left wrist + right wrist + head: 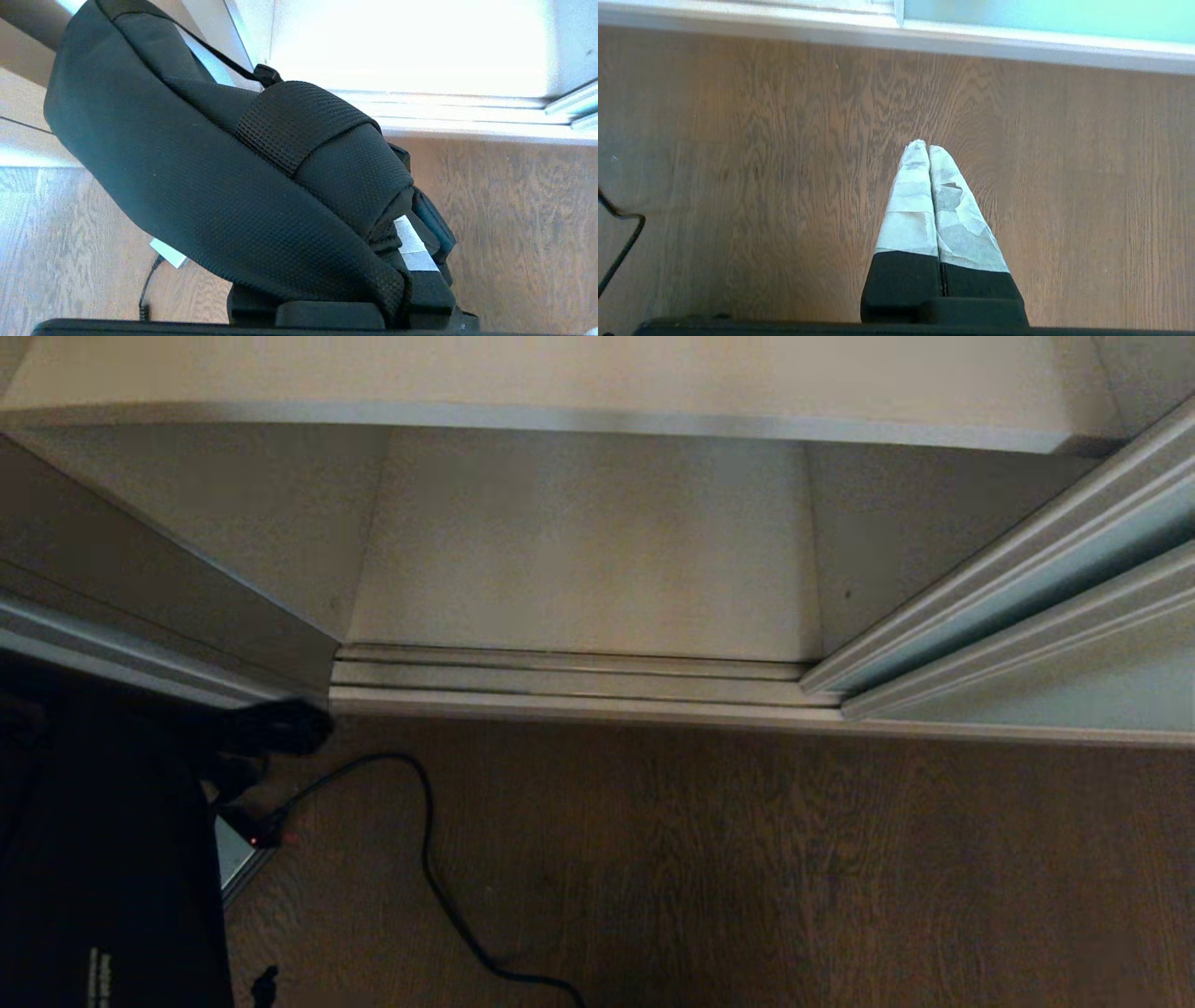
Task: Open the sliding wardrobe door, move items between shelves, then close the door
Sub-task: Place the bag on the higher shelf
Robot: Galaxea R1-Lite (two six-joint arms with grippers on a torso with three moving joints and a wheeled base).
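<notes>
Wood-grain floor [747, 859] runs up to the wardrobe's bottom track, a black cable [429, 859] trailing across it. Sliding wardrobe door [1055, 569] sits pushed to the right, so the opening is clear. Inside, the lower shelf [579, 551] lies bare under the upper shelf [560, 383]. Left gripper [411, 261] fingers pinch the black bag [196, 172] by its top, near a strap; the bag hangs over the floor by the opening's left edge, likely being carried toward a shelf. Right gripper [927, 147] is parked over the floor, taped fingers pressed together, holding nothing.
</notes>
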